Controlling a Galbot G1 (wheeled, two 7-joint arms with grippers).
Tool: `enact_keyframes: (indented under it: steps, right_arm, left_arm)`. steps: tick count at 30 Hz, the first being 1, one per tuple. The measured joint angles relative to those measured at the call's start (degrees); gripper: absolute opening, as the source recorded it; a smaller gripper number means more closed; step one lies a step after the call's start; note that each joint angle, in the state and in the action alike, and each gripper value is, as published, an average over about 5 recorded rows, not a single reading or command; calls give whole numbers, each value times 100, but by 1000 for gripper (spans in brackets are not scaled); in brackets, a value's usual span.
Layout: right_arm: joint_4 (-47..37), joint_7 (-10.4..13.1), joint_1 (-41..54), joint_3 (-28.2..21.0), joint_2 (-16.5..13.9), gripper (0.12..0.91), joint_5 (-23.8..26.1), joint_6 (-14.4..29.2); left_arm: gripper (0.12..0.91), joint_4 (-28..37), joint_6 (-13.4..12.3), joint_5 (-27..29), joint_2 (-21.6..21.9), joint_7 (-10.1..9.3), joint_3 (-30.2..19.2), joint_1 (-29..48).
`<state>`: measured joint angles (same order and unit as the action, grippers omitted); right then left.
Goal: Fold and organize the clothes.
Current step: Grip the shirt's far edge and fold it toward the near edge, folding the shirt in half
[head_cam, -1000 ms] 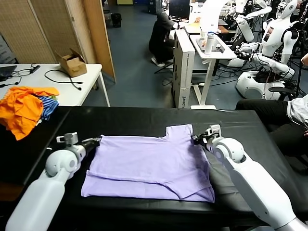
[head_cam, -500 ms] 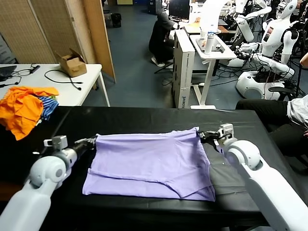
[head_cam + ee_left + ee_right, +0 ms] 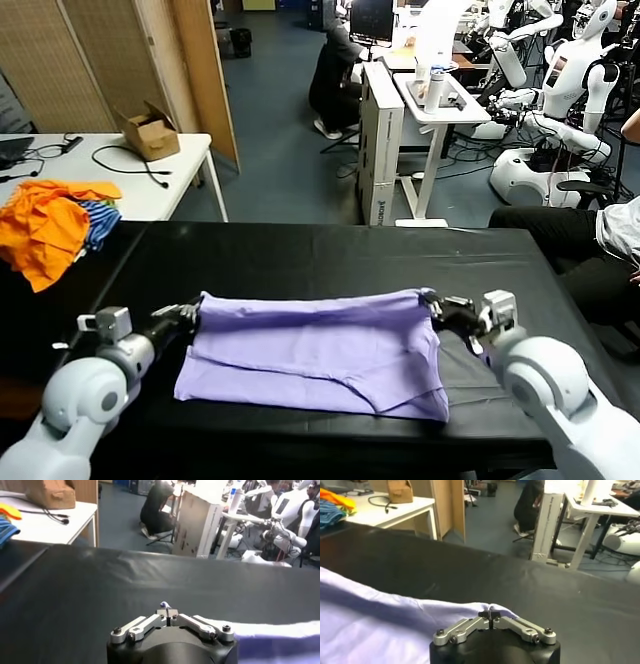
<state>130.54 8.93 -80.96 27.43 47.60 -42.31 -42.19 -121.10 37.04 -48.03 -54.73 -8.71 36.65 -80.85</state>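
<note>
Head view: the lavender T-shirt [image 3: 315, 350] is spread, partly folded, on the black table [image 3: 330, 255]; its far corners are pinched by the left gripper [image 3: 190, 312] and right gripper [image 3: 432, 300].
Left wrist view: fingers are clenched on a purple fabric corner.
Right wrist view: fingers are clenched on the shirt's edge.
</note>
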Motion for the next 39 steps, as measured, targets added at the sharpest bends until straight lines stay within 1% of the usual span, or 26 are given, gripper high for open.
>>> enact_keyframes:
  steps: [5,11,22,23,25,26,28,29,30,31,34,35,36,37,39]
  right_arm:
    - [10,-63,-524,17,76,139,262,1]
    - [-46,-75,-932,41,126,139,382,1]
    - [27,-97,-1130,39,154,140,355,0]
    - [60,-104,-1153,53,153,152,349,0]
    - [147,-119,-1210,91,155,212,345,-1]
    - [199,-126,-1242,111,159,261,344,-1]
    - [320,-132,-1315,162,172,386,342,-1]
    - [388,-134,-1358,196,181,442,336,-1]
    - [462,-136,-1409,243,194,518,319,-1]
    - [538,-138,-1462,298,207,574,294,-1]
    - [720,-154,-1575,511,265,760,150,-1]
    - [751,-146,-1582,580,286,804,79,-1]
    - [764,-130,-1567,639,311,850,-2,-1]
    - [757,-101,-1534,686,335,877,-77,0]
    - [690,-18,-1414,728,386,899,-206,43]
  left_arm:
    - [147,-80,-44,195,-97,43,41,-290]
    - [147,-105,-109,301,-223,67,123,-573]
    - [147,-15,-133,305,-293,51,258,-749]
    - [147,-27,-125,303,-297,45,268,-771]
    - [147,-69,-104,300,-311,29,297,-823]
    - [147,-96,-90,300,-322,22,313,-852]
    - [164,-161,-53,304,-353,3,352,-914]
    - [191,-196,-31,303,-369,-14,374,-947]
    - [237,-232,-8,301,-381,-33,399,-983]
    - [282,-269,14,296,-386,-51,425,-1018]
    - [471,-367,63,278,-359,-76,514,-1121]
    - [527,-391,73,272,-344,-74,549,-1148]
    - [603,-407,76,270,-331,-68,586,-1165]
    - [660,-416,60,282,-323,-56,624,-1170]
    - [788,-411,-22,357,-329,-4,691,-1136]
